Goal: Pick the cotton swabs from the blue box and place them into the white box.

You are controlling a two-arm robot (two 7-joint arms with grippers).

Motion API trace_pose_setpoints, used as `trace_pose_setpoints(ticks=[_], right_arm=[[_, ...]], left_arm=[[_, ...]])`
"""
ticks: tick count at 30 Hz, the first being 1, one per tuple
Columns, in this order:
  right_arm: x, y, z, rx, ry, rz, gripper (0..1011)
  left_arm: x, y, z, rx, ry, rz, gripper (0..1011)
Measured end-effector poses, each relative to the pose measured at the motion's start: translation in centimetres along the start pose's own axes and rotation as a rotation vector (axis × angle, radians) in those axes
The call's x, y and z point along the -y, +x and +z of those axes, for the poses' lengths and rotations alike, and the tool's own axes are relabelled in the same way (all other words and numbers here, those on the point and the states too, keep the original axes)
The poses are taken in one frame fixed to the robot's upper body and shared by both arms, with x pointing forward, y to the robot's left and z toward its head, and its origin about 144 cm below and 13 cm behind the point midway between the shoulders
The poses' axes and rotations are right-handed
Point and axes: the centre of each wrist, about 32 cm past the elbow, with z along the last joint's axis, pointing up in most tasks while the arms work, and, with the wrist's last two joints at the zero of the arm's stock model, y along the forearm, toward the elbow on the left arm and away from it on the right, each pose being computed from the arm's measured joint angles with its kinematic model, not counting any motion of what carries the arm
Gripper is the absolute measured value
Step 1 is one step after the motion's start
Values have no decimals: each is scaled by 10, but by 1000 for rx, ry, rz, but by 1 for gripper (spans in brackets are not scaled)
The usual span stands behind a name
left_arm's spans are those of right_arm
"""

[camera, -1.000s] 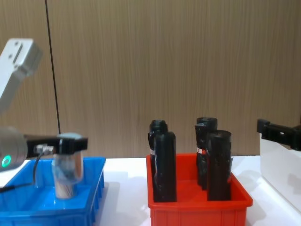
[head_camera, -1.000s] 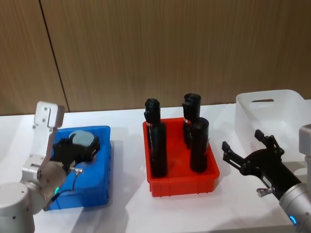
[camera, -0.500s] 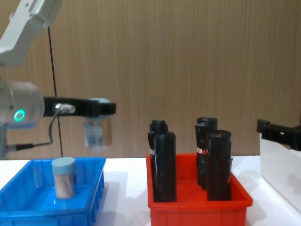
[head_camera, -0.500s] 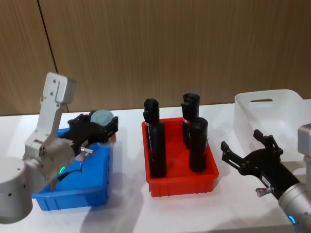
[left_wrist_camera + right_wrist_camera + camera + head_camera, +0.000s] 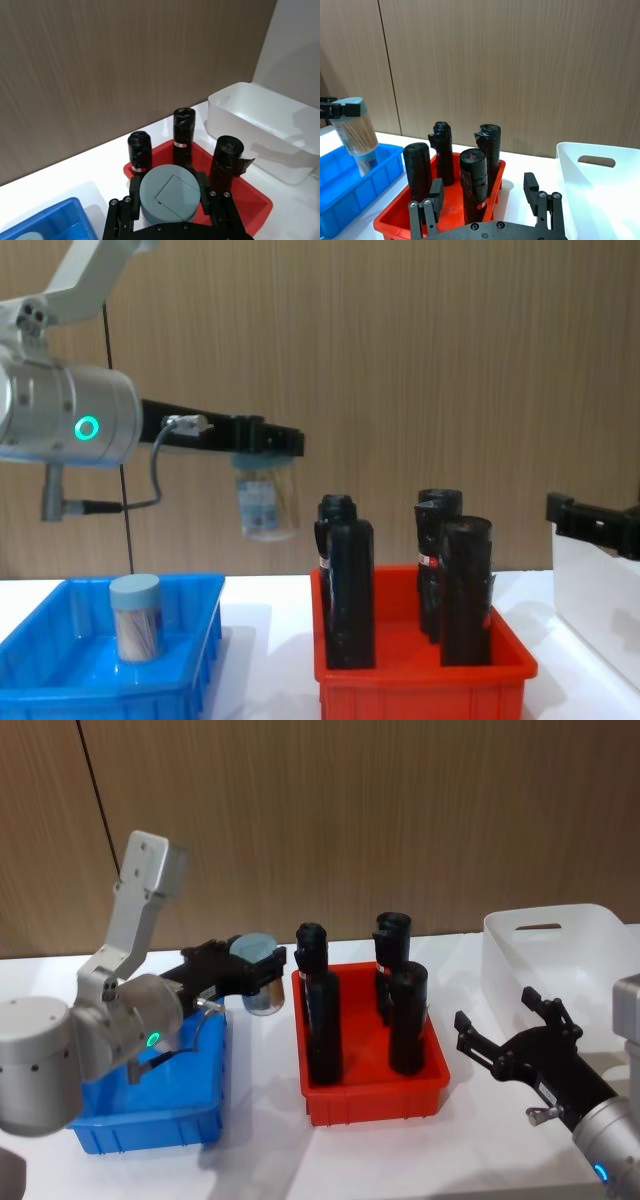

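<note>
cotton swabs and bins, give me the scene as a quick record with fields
held cotton swab jar: in the air between the blue box and the red bin, gripped at its lid
left gripper: jaws shut on that jar
second cotton swab jar: upright in the blue box
black bottles: four, upright in the red bin
white box: right of the red bin, no jar seen in it
right gripper: jaws open, low, in front of the white box
</note>
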Motion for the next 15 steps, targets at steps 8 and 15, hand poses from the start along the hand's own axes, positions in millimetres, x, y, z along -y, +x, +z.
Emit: trace_pose_setpoints(ticks=[8,15], right_arm=[[0,0,0,0,0,0,1001],[0,0,0,0,0,0,1001]], left_arm=[[13,0,15,-18,38,-60,676],[26,-2,29,3,66,-110,676]])
